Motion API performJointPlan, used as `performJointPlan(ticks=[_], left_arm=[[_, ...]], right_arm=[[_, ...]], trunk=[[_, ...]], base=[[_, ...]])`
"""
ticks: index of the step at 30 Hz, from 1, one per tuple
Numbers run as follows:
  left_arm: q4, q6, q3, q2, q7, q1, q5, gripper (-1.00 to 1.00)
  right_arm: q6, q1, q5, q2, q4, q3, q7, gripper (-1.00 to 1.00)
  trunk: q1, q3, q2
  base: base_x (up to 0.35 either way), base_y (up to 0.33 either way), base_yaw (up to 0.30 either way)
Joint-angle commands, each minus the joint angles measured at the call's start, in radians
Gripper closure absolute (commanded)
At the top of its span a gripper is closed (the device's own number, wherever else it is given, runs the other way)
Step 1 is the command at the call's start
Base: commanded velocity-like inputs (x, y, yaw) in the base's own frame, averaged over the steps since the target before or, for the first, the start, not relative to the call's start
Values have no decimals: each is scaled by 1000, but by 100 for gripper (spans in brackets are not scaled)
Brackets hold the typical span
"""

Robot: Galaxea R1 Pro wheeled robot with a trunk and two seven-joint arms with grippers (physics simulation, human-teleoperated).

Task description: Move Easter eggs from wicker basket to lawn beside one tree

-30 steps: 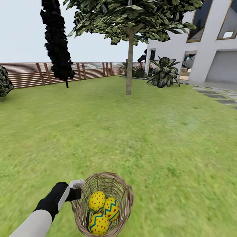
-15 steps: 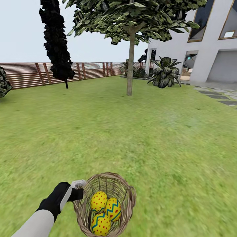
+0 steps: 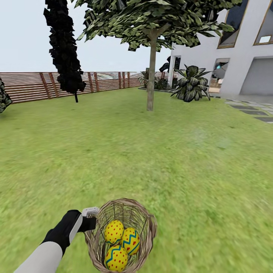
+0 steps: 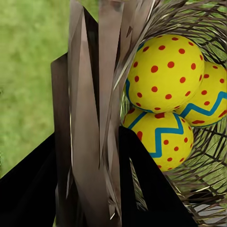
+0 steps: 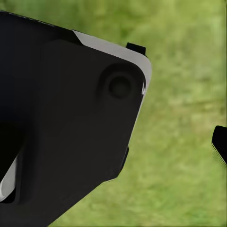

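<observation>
Eggs [image 3: 119, 244], all three, sat in the basket [image 3: 146, 227]. The left gripper [image 3: 90, 218] clamped its rim; the tree [image 3: 151, 76] stood far ahead. I cannot tell the right gripper's state.

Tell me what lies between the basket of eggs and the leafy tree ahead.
Nothing visible: only open lawn stretches from the wicker basket, held at its rim by the left gripper, to the tree. The three Easter eggs are inside it.
</observation>
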Motion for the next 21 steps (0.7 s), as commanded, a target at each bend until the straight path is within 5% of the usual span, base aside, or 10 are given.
performJointPlan(ticks=[1,21], left_arm=[[-1,6,4,0,-3,0,13,100],[-2,6,4,3,-4,-1,13,100]], right_arm=[[-7,-2,8,0,4,-8,1,-100],[-7,-2,8,-1,4,-8,1,-100]], trunk=[[1,-1,-1],[1,-1,-1]], base=[[324,78,0],[324,78,0]])
